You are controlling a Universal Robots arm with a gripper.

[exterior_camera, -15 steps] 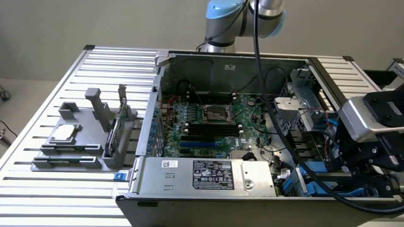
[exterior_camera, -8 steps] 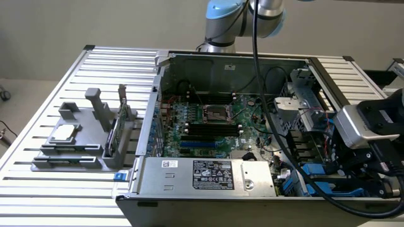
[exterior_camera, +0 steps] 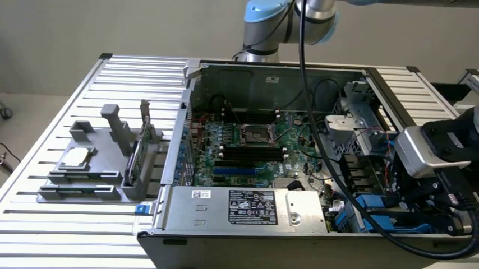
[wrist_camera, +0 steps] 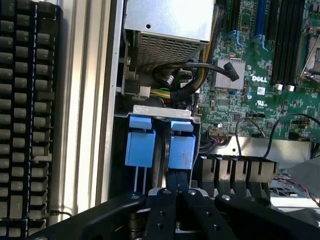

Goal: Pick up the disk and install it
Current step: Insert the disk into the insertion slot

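Note:
The disk stands edge-on in the drive bay at the case's corner. Its two bright blue rail ends (wrist_camera: 182,149) sit side by side under a silver bracket, and its metal body is hidden inside the bay. In the exterior view the blue ends (exterior_camera: 374,203) lie low in the case on the exterior view's right. My gripper (wrist_camera: 177,181) is shut, its black fingers pressed together with no gap. Their tips touch the near edge of one blue end. From outside, the gripper (exterior_camera: 428,202) reaches down into that corner below the wrist camera.
The open computer case (exterior_camera: 187,112) lies on a slatted metal table (exterior_camera: 75,235). It holds the motherboard (exterior_camera: 247,145), power supply (exterior_camera: 247,206) and black cables (wrist_camera: 200,67). A grey fixture (exterior_camera: 97,168) stands on the exterior view's left. A black keyboard (wrist_camera: 25,125) lies beside the case.

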